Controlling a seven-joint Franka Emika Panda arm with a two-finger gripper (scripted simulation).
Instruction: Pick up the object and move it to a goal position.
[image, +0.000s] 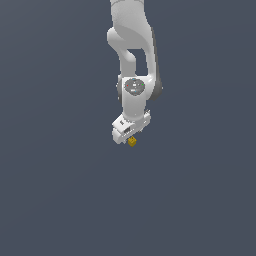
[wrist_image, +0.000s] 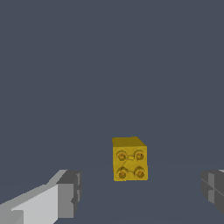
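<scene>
The white Panda arm (image: 132, 60) reaches down from the top of the exterior view over a plain dark grey surface (image: 55, 190). Its gripper (image: 131, 136) is spread wide, holding nothing; in the wrist view the grey fingertips (wrist_image: 70, 192) stand well apart on either side. The yellow-gold cube (wrist_image: 129, 159) sits between them, touching neither, with four round studs on its facing side.

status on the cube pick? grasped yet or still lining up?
Done: the hand sits right above the yellow cube. In hand: alignment. In the wrist view the cube lies between the two fingers, gaps on both sides, so the hand is open and nothing is gripped. Left: close, lift, carry to the goal; no goal marker is visible.
</scene>
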